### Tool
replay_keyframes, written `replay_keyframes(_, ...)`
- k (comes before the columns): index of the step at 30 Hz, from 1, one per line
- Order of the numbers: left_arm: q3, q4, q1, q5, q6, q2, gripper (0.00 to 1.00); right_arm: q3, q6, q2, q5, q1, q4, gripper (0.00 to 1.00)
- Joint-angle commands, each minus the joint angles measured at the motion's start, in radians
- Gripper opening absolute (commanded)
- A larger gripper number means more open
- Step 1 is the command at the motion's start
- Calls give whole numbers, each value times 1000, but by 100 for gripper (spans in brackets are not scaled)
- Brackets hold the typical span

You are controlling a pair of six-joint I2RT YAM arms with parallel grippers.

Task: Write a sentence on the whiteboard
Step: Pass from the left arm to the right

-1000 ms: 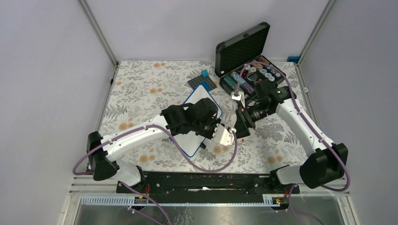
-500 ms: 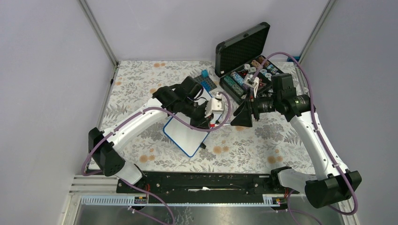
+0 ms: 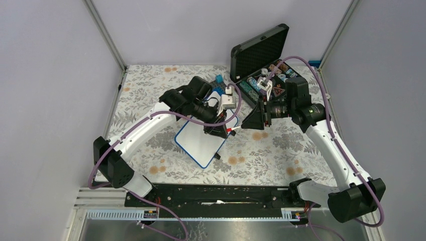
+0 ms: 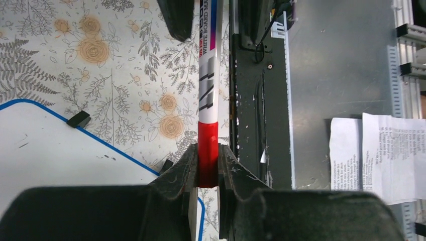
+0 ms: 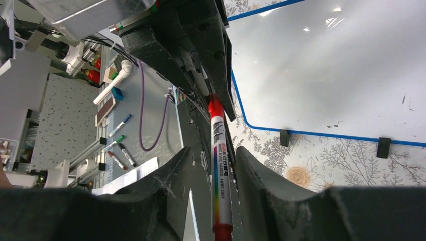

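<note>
The whiteboard [image 3: 198, 143] lies flat mid-table on flowered cloth [image 3: 261, 160], which borders its near and right edges. It has a blue rim and a white face with a few dark specks. Over its right edge the left gripper [image 4: 207, 165] pinches a marker [image 4: 208, 95] by its red cap [image 4: 207, 135], while the right gripper [image 5: 213, 160] stands spread around the barrel. Only the top view shows the open case [image 3: 261, 60], well beyond.

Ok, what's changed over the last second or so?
The right gripper moved toward the far side while the left one turned almost in place, uncovering more of the whiteboard. The left gripper is shut on the red end of the marker; the right gripper straddles its barrel. The whiteboard stayed put, with no writing visible.
</note>
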Motion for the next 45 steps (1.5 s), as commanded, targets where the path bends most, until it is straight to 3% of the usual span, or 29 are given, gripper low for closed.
replay_keyframes(1, 28, 56, 16, 71, -55, 4, 0, -9, 39, 1, 6, 28, 57, 41)
replay_keyframes(7, 33, 64, 17, 89, -65, 8, 0, -17, 22, 3, 25, 51, 42, 33)
replay_keyframes(15, 28, 16, 16, 101, -26, 12, 0, -7, 2, 9, 45, 69, 16, 41)
replay_keyframes(27, 48, -3, 14, 105, -36, 36, 0, 11, -35, 21, 83, 122, -14, 33)
replay_keyframes(31, 52, -19, 8, 121, -19, 39, 0, 2, -35, 24, 92, 127, -14, 40)
replay_keyframes(34, 47, -21, 6, 121, -15, 36, 0, 2, -35, 24, 99, 127, -11, 40)
replay_keyframes(38, 48, -27, 6, 123, -7, 36, 0, 3, -30, 23, 94, 127, -11, 32)
replay_keyframes(45, 38, -42, 6, 103, 3, 29, 0, 1, -28, 10, 92, 127, -13, 0)
